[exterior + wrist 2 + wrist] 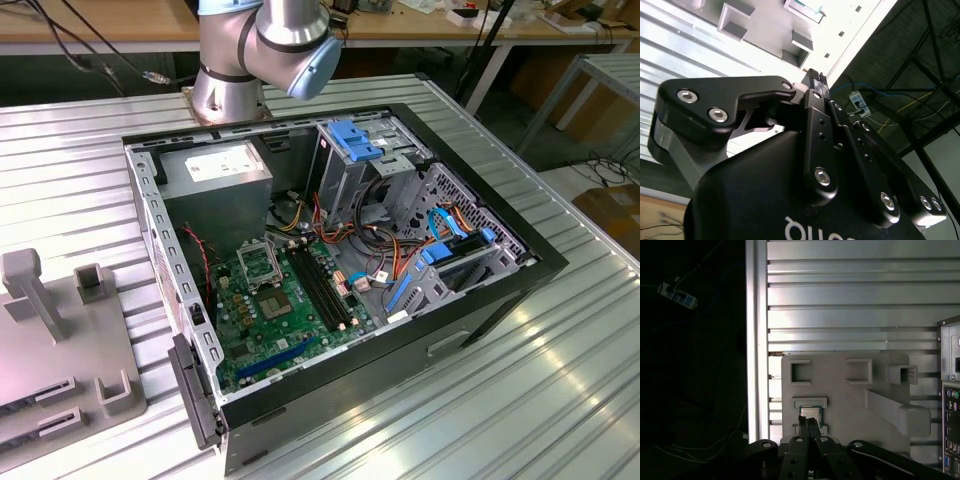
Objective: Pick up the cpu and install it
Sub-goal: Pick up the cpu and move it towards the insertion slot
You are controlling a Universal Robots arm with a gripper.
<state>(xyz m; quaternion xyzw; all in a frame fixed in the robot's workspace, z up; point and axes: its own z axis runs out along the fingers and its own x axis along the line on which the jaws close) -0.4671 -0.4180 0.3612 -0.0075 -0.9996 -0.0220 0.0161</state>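
Cpu (810, 412) lies in grey holder (850, 390) on surface (840, 290); pincer (807, 420) narrow, empty, near it. Risk: lowered so, pincer strikes cpu top, scratches it.

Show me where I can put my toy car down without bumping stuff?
The ribbed table is bare to the exterior view's right of the computer case. It is crowded inside the case and on the grey holder with its pegs.

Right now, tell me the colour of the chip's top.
Silvery grey; the chip shows best in the first wrist view.
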